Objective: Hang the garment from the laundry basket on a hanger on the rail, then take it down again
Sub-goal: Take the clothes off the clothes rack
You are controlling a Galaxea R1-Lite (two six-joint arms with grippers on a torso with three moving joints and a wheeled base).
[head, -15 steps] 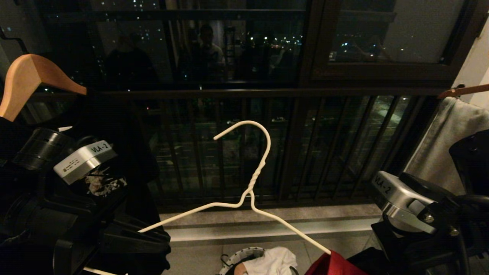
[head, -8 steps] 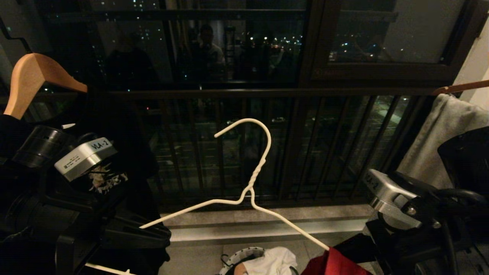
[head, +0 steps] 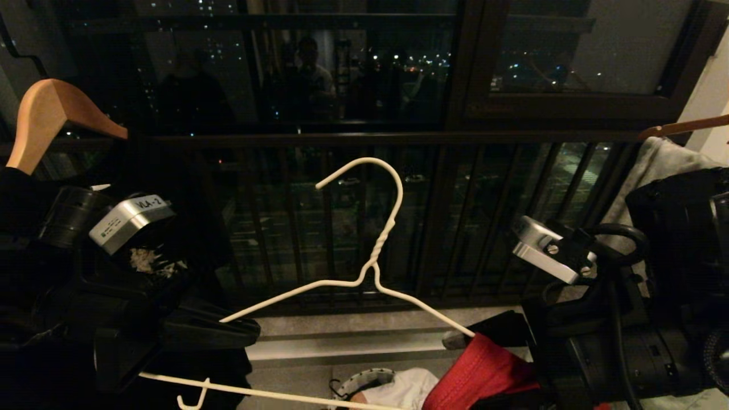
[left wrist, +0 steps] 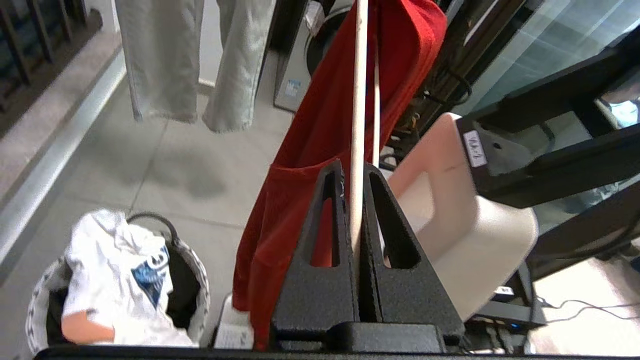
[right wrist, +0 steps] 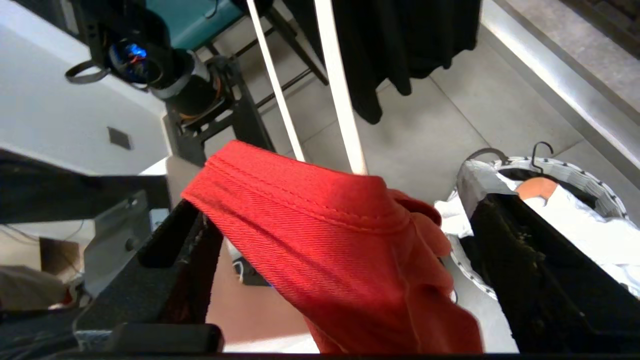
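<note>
The garment point(right wrist: 345, 235), a red T-shirt, hangs over one end of the hanger point(head: 376, 267), draped between the wide-spread fingers of the right gripper point(right wrist: 340, 280); contact with either finger appears absent, though folds obscure this. The left gripper point(left wrist: 354, 235) clamps the opposite hanger arm, jaws closed tight on the wire. The laundry basket point(left wrist: 197, 280) sits on the floor below both grippers, holding a white T-shirt point(left wrist: 115, 270)
</note>
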